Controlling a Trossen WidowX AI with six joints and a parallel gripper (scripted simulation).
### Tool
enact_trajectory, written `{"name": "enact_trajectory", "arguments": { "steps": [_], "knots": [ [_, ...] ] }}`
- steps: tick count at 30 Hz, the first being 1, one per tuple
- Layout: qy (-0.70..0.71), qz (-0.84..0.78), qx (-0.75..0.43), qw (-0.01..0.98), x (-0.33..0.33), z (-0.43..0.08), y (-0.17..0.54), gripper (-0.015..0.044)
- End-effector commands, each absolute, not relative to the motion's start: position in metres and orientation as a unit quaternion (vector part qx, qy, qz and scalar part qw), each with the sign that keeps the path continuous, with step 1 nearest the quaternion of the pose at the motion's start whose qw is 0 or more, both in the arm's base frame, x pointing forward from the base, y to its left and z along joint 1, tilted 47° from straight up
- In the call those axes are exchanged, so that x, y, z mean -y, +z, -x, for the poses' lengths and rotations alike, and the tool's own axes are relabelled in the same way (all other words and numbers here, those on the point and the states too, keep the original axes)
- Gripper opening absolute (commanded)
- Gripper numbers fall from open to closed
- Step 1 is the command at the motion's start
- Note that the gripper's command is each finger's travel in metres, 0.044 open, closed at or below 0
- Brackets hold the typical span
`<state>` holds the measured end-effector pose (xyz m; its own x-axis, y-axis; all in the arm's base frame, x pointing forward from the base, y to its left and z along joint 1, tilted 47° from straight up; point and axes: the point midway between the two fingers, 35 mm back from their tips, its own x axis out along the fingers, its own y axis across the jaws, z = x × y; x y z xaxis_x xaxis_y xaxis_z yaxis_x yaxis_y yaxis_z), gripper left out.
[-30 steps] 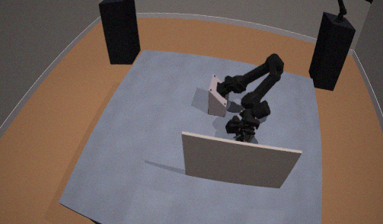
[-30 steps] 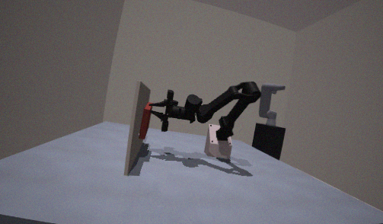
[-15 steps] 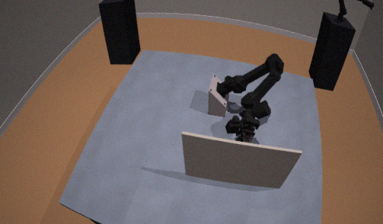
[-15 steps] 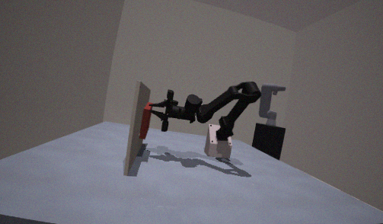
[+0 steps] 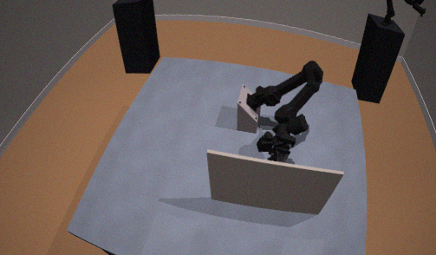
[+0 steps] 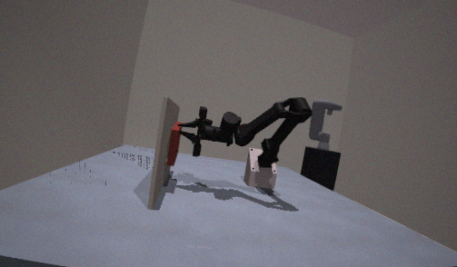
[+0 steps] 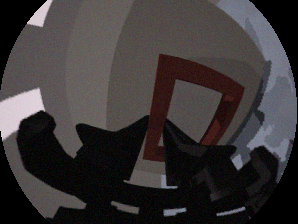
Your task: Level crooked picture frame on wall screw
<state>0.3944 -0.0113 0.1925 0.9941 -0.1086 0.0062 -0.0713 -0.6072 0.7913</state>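
Note:
The red picture frame [image 6: 173,144] [image 7: 200,72] hangs against the near-upright wall panel [image 5: 273,184] [image 6: 158,150] [image 7: 132,75]. In the wrist view it is a four-sided red outline around a grey middle, with its sides slanting in the picture. How far it is off level cannot be read surely from these views. My gripper [image 6: 179,128] [image 7: 156,119] is shut on the frame's bar near the middle of the wrist view, one black fingertip on each side of it. In the top view the panel hides the frame and my fingertips. The screw and the notched strip are hidden.
My arm's base is on a pale slanted block [image 5: 247,118] [image 6: 261,176] behind the gripper, on the blue-grey table top [image 5: 134,143] [image 6: 95,222]. Dark pedestals [image 5: 139,39] [image 5: 377,61] [image 6: 320,165] stand beyond the table.

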Motion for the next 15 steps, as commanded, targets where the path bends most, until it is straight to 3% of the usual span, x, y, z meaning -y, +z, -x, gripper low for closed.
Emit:
{"name": "enact_trajectory", "arguments": {
  "steps": [1,15],
  "knots": [
    [-0.02,-0.897,0.053,0.439,0.0133,-0.3939,0.1954,0.0],
    [-0.02,-0.897,0.053,0.439,0.016,-0.3936,0.1991,0.0]
  ]
}}
